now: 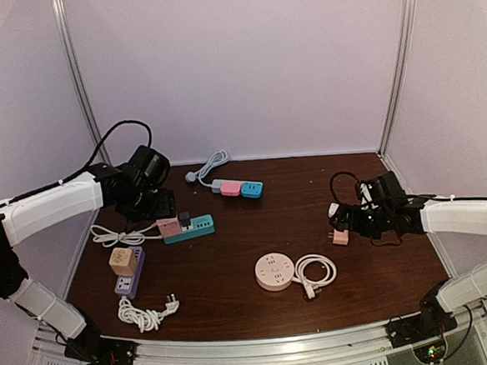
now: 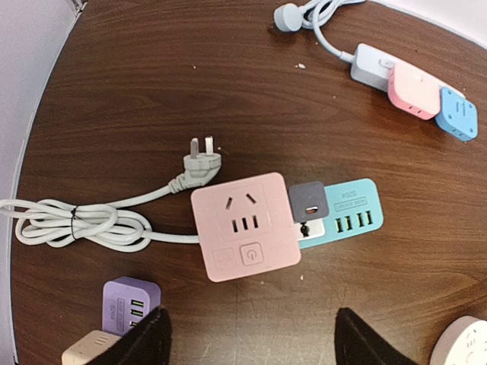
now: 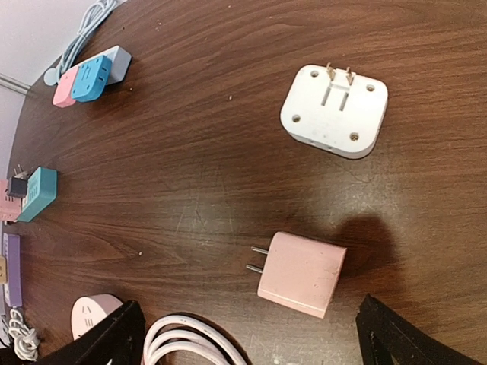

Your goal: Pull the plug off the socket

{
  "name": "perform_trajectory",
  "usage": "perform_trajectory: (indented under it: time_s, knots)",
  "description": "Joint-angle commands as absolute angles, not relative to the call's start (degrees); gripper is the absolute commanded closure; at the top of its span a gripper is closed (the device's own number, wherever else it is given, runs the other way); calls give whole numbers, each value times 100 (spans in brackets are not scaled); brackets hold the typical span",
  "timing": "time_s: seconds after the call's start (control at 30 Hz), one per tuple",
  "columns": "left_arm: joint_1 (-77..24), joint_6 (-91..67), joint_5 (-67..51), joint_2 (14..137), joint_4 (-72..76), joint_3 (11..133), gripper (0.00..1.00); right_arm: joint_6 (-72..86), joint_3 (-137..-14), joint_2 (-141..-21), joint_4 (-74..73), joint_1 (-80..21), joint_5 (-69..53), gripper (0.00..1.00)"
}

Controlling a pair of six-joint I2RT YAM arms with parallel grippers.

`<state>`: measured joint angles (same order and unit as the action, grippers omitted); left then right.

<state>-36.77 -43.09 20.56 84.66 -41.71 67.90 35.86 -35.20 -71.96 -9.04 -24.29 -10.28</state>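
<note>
A dark grey plug (image 2: 308, 200) sits in the teal and white power strip (image 2: 346, 214), right beside a pink square socket block (image 2: 243, 226). They also show in the top view, plug (image 1: 185, 219) and strip (image 1: 198, 227). My left gripper (image 2: 251, 344) is open, above the table just short of the pink block, holding nothing; in the top view it (image 1: 155, 207) hangs behind the strip. My right gripper (image 3: 255, 342) is open over a loose pink charger (image 3: 300, 274) at the right side of the table (image 1: 347, 224).
A white adapter (image 3: 333, 110) lies prongs up. A grey, pink and blue strip (image 1: 237, 188) lies at the back. A purple strip with a beige cube (image 1: 126, 270), coiled white cords (image 1: 144, 313), a round pink socket (image 1: 275, 271) and its cable (image 1: 317, 271) lie near the front.
</note>
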Motion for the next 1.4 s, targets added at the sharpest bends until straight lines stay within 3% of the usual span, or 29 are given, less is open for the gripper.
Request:
perform_trajectory:
  time_s: [0.0,0.23,0.4,0.83,1.23,1.37]
  knots:
    - [-3522,-4599,2315,8859,-4215,6994,21,3521,-3785,-7268,-1166,-2800,-393,1]
    - [-3349,-4700,2427,9557,-4254,7465,10,3601,-3987,-7433,-1254,-3296,-56,0]
    - [-3332,-4742,2501,9984,-4263,7712,10,3669,-4050,-7485,-1263,-3495,64,0]
    - [-3087,-4758,2152,10324,-4018,7630,36,3767,-4066,-7497,-1314,-3757,286,0]
    - [-3116,-4159,1366,10252,-3764,7326,67,3776,-4241,-7630,-1285,-4117,382,1]
    - [-3267,-3876,1155,10134,-3785,7190,70,3732,-4454,-7800,-1275,-4293,390,2]
